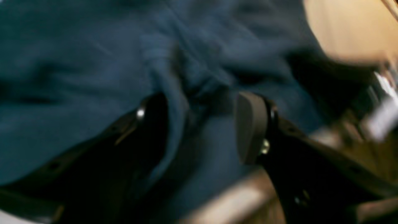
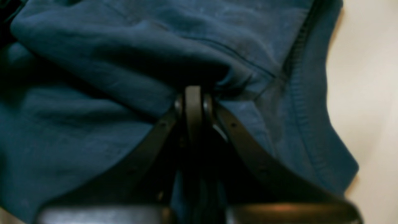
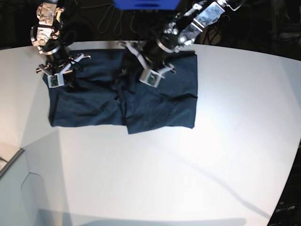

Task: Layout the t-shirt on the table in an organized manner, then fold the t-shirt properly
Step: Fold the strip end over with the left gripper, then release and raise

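Note:
The navy t-shirt [image 3: 160, 108] lies as a wide rectangle on the far part of the white table [image 3: 188, 165], with a crease down its middle. My left gripper [image 3: 138, 70] sits over the shirt's upper middle. Its wrist view is blurred, and there the left gripper [image 1: 202, 121] is open, its pads [image 1: 250, 124] either side of a raised ridge of the t-shirt [image 1: 77, 62]. My right gripper [image 3: 63, 80] is at the shirt's far-left corner. Up close the right gripper [image 2: 194, 90] is shut and empty, just above a bunched fold of the t-shirt [image 2: 93, 124] beside a stitched hem, with table [image 2: 367, 77] showing at the right.
A pale grey box corner [image 3: 9, 160] juts in at the lower left of the base view. A blue object [image 3: 146, 4] sits beyond the table's curved far edge, among dark cables. White tabletop stretches in front of and to the right of the shirt.

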`<act>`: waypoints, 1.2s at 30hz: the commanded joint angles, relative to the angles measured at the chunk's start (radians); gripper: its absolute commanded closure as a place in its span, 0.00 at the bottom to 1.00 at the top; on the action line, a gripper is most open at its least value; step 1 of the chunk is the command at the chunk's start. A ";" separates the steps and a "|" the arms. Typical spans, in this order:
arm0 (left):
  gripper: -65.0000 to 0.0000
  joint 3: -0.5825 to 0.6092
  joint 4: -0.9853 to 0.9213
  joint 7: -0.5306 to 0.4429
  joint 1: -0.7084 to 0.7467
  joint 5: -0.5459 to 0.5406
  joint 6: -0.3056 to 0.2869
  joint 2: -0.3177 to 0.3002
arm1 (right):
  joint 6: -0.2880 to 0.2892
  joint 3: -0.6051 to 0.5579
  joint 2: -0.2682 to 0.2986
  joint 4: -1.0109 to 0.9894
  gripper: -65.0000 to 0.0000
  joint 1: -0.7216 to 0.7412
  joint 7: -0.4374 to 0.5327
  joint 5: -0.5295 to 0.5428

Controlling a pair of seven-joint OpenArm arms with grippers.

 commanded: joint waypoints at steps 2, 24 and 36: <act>0.48 0.046 0.056 -0.040 -0.036 -0.001 -0.056 -0.017 | 0.003 0.004 0.005 0.004 1.00 -0.009 -0.037 -0.023; 0.48 -0.246 0.257 -0.040 0.126 -0.004 -0.083 -0.222 | 0.003 0.041 -0.043 0.248 0.39 -0.081 -0.082 -0.019; 0.48 -0.439 0.255 -0.040 0.211 -0.004 -0.084 -0.220 | 0.003 0.153 -0.088 0.313 0.37 -0.013 -0.094 -0.017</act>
